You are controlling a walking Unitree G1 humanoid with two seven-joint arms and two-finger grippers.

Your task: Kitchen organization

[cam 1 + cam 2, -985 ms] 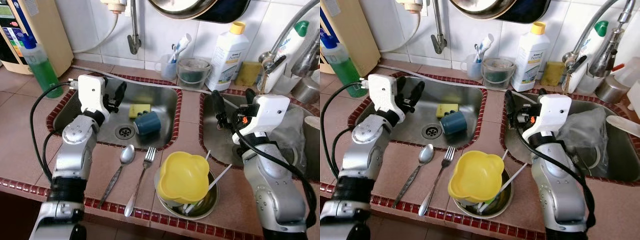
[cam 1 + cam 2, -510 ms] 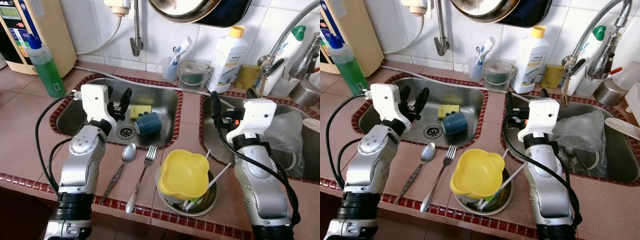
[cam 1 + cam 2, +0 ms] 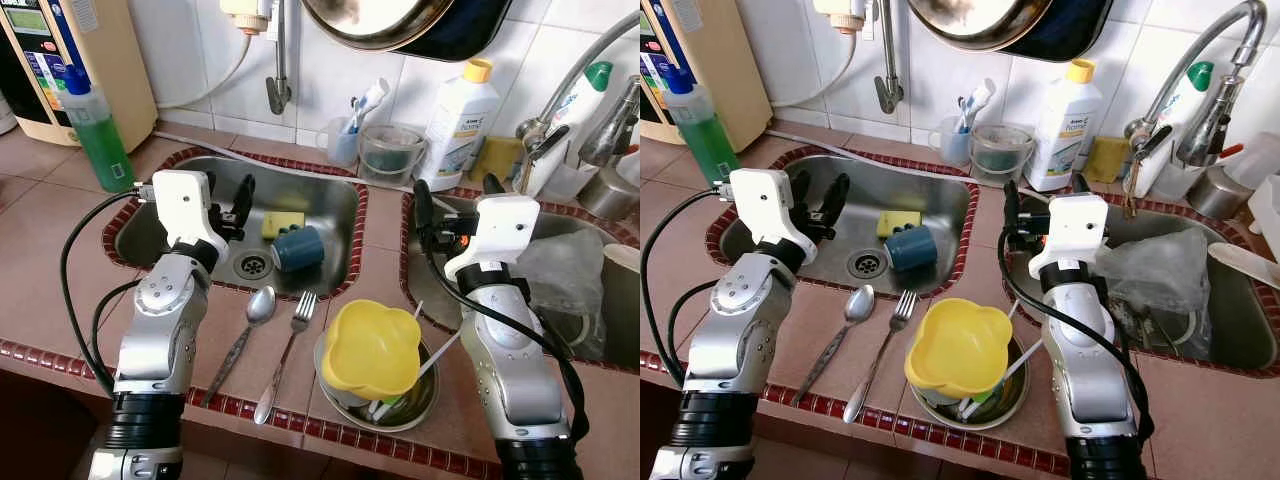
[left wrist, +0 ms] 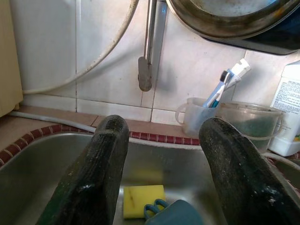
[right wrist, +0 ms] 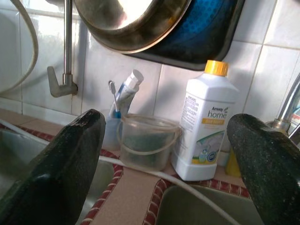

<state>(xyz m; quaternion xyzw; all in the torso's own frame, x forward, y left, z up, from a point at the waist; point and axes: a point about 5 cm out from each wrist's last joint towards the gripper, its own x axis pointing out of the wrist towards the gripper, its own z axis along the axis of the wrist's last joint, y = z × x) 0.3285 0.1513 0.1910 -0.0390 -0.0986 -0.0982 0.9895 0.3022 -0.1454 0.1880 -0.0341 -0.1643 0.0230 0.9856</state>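
Note:
My left gripper (image 3: 230, 205) hovers open over the left sink (image 3: 340, 195), with nothing between its fingers (image 4: 105, 154). A blue mug (image 3: 297, 248) lies on its side by the drain, next to a yellow sponge (image 3: 280, 222) just beyond the gripper. My right gripper (image 3: 452, 200) is open and empty over the far left corner of the right sink (image 3: 425, 290). A spoon (image 3: 250, 320) and a fork (image 3: 290, 340) lie on the tiled counter in front of the left sink. A yellow bowl (image 3: 372, 345) rests in a metal bowl (image 3: 425, 400) with several white sticks.
Along the back wall stand a white detergent bottle (image 5: 206, 126), a clear plastic tub (image 5: 147, 140), a cup with toothbrushes (image 3: 343, 145) and a green soap bottle (image 3: 100, 135). A crumpled plastic bag (image 3: 565, 275) fills the right sink under a tap (image 3: 560, 90). A pan (image 5: 136, 23) hangs overhead.
My right gripper has drifted a little to the left, toward the divider between the sinks. My left gripper stays over the left sink. The view has shifted slightly.

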